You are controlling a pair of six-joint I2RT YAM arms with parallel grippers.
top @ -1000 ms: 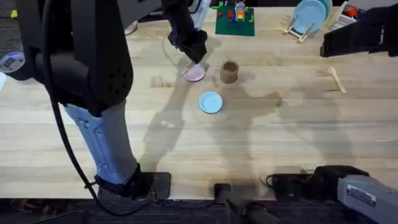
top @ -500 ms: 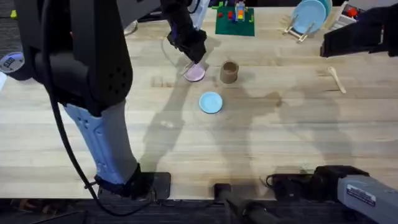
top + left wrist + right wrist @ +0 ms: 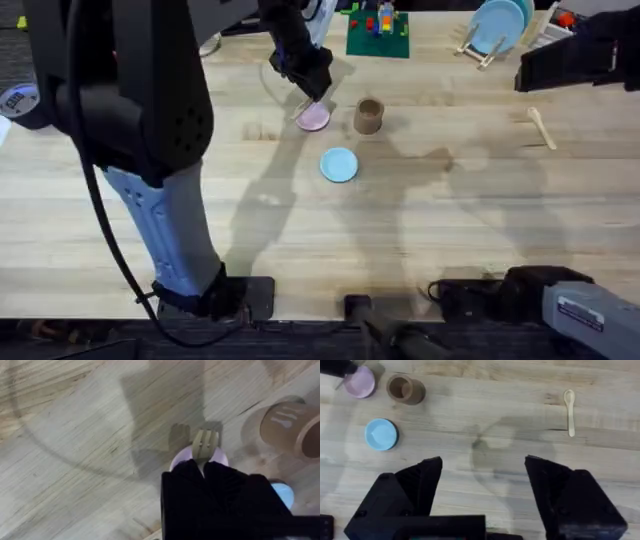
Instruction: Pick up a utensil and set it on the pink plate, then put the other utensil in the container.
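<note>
We observe bright, even overhead lighting. Soft arm shadows fall on the table [image 3: 420, 250]. The near left arm appears sharp.

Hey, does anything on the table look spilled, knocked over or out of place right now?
Nothing stands out. The cup stands upright, the blue plate lies flat, and the spoon lies on the table far to the right. The left gripper holds the fork over the pink plate.
</note>
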